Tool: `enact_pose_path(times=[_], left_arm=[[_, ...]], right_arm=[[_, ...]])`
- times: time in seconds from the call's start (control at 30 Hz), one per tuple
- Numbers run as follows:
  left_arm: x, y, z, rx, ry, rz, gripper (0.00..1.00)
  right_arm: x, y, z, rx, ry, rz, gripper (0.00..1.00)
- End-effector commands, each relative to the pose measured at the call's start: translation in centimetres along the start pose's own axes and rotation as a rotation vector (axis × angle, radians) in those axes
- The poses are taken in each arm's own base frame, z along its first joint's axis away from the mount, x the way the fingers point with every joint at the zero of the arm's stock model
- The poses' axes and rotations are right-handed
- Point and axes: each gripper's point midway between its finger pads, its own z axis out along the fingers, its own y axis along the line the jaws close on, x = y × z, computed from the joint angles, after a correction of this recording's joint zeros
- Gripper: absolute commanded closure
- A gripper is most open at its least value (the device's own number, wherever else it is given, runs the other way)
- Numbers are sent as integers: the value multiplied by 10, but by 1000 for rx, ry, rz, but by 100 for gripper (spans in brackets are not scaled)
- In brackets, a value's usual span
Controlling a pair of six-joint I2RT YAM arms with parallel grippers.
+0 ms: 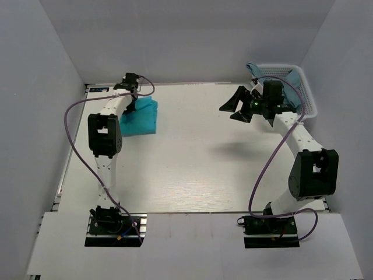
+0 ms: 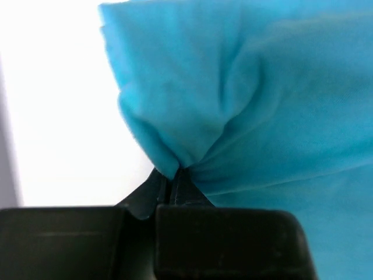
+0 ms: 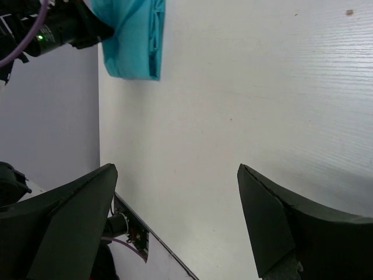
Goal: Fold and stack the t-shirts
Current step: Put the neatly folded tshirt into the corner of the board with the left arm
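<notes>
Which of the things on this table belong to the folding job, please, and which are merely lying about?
Job: turquoise t-shirt, pinched by the left end effector; grey-blue fabric draped at far right, likely another t-shirt.
Lying about: white lattice basket; purple cables on the arms.

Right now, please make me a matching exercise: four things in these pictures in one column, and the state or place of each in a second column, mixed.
1. turquoise t-shirt
2. left gripper
3. right gripper
4. white basket

a. open, holding nothing
b. at the far right corner
c. held at the far left
d. shut on turquoise fabric

Pairs: 1-c; 2-d; 3-a; 4-b
</notes>
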Motion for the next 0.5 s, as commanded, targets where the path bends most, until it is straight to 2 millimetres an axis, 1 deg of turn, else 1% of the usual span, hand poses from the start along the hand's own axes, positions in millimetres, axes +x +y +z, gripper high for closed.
enact_pose_path(times=[0.0,0.03,0.07,0.1,0.17,0.2,0.27,0.3,0.37,0.4,0.43,0.47], left_arm=[[-72,55,-10,-108,-185,-18,100],[-78,71,-5,-139,-189,-12,100],[-81,77,-2,-147,-193,-7,100],[-93,88,-2,-175,-227,-24,100],[-99,105,2,-199,-247,-3,100],[-107,104,3,-195,-283,-2,100],[-113,123,7,-223,-301,11,100],[-121,125,5,-230,-332,7,100],[-122,140,15,-254,-329,13,100],[-127,137,19,-246,-344,9,100],[-127,140,26,-240,-343,13,100],[-128,144,28,-234,-352,4,100]], right_arm=[[-17,3,-2,13,-21,-19,10],[-18,2,-1,16,-18,-13,10],[-20,1,0,19,-19,-6,10],[-22,2,0,17,-22,-1,10],[-22,-2,3,24,-14,16,10],[-21,-3,4,25,-10,21,10],[-21,-7,6,35,-9,35,10],[-20,-8,8,34,-5,41,10],[-22,-8,10,29,-1,54,10],[-23,-8,11,28,1,61,10],[-22,-9,14,26,6,64,10],[-23,-8,14,25,7,67,10]])
